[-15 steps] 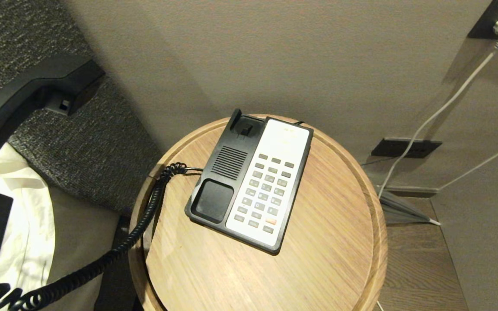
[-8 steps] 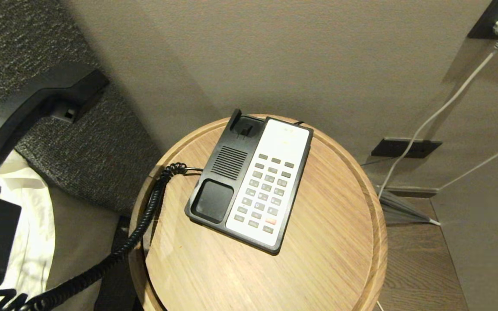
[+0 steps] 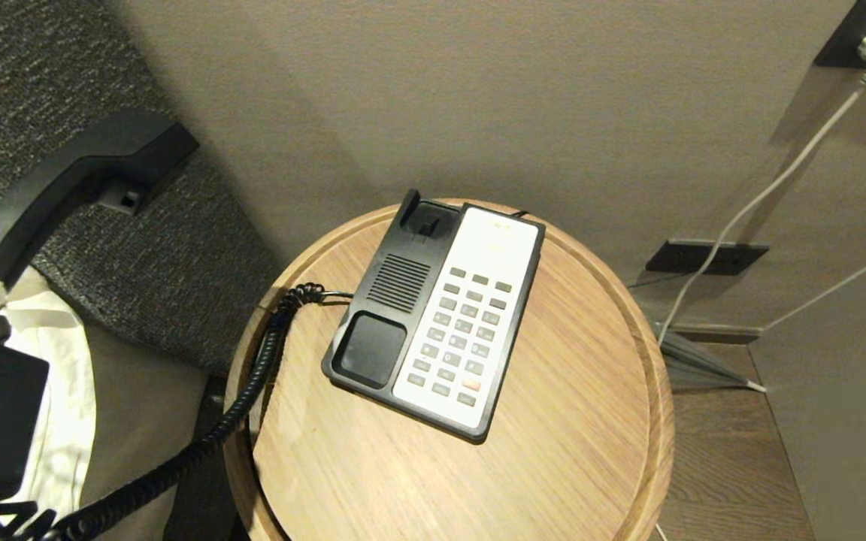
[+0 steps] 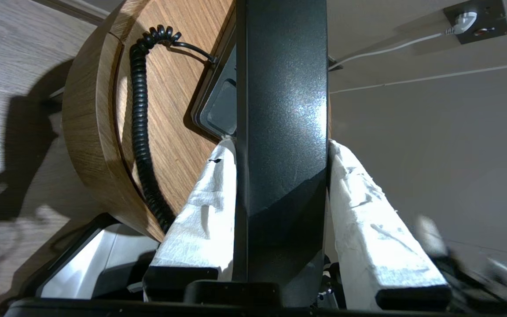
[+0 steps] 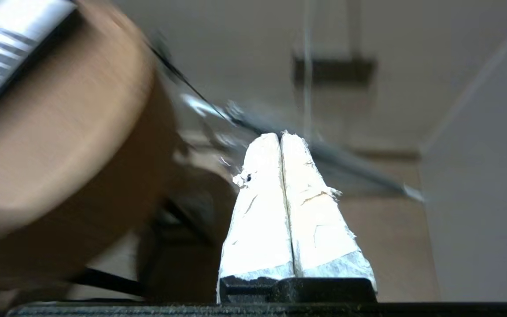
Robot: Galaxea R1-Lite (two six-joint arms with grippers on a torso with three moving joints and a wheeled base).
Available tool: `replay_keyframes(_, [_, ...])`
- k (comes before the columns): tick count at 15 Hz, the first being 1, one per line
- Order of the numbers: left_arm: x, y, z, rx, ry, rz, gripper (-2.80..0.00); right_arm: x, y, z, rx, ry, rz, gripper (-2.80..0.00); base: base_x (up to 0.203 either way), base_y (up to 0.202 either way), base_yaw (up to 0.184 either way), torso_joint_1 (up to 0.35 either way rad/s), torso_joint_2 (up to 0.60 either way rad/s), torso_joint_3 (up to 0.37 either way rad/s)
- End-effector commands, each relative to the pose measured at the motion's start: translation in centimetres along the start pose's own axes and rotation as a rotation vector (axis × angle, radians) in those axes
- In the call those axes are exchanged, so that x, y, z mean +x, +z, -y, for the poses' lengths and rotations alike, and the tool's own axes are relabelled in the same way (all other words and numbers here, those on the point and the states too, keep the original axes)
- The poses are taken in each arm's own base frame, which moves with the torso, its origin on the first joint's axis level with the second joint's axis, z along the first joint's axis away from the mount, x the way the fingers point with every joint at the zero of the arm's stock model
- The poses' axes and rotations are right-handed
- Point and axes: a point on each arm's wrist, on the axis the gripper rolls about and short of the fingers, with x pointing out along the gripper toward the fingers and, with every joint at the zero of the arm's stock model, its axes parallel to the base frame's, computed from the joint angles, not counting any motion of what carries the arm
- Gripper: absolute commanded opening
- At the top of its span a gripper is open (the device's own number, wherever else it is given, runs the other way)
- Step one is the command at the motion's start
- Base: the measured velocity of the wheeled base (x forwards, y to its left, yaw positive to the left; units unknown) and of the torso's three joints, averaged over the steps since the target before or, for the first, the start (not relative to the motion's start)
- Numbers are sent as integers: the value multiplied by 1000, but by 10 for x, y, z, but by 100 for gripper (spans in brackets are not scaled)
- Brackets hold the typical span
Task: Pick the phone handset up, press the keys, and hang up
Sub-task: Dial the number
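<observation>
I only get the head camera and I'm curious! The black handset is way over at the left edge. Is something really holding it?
Observer: Yes. The left wrist view shows the left gripper clamped on the phone handset, one white-wrapped finger on each side.
Operator: Where's the other arm? I can't see it!
Observer: The right gripper shows only in its own wrist view, fingers pressed together, holding nothing.
Operator: Is it near the keys?
Observer: No. It sits beside the round wooden table, above the level of the tabletop; the keys appear only as a blur in the corner of its view.
</observation>
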Motion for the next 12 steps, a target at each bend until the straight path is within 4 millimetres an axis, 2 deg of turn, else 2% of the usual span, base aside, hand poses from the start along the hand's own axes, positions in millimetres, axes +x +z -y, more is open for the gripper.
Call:
replay_keyframes(1, [-1, 0, 0, -5, 1, 0, -280, -37, 40, -4, 27, 41, -6, -280, 0, 0, 0, 0, 0, 0])
replay_keyframes(2, [-1, 1, 0, -6, -2, 3, -280, -41, 54, -5, 42, 55, -9, -280, 0, 0, 0, 0, 0, 0])
replay_keyframes(3, [-2, 1, 1, -7, -4, 4, -280, -32, 68, -5, 66, 62, -25, -280, 0, 0, 0, 0, 0, 0])
replay_keyframes(4, [-1, 1, 1, -5, -2, 3, -280, -13, 85, -5, 94, 69, -66, -280, 0, 0, 0, 0, 0, 0])
replay_keyframes(5, [0, 0, 0, -3, 3, 0, -280, 16, 99, -4, 109, 81, -133, -280, 0, 0, 0, 0, 0, 0])
replay_keyframes(7, [1, 0, 0, 16, 7, -2, -280, 90, 116, -1, 118, 114, -315, -280, 0, 0, 0, 0, 0, 0])
replay_keyframes(10, [3, 1, 1, 38, 7, -2, -280, 196, 102, -3, 93, 214, -562, -280, 0, 0, 0, 0, 0, 0])
replay_keyframes(11, [3, 0, 1, 37, 8, -4, -280, 221, 96, -10, 81, 271, -608, -280, 0, 0, 0, 0, 0, 0])
replay_keyframes(12, [3, 0, 1, 37, 8, -4, -280, 240, 90, -26, 68, 360, -645, -280, 0, 0, 0, 0, 0, 0])
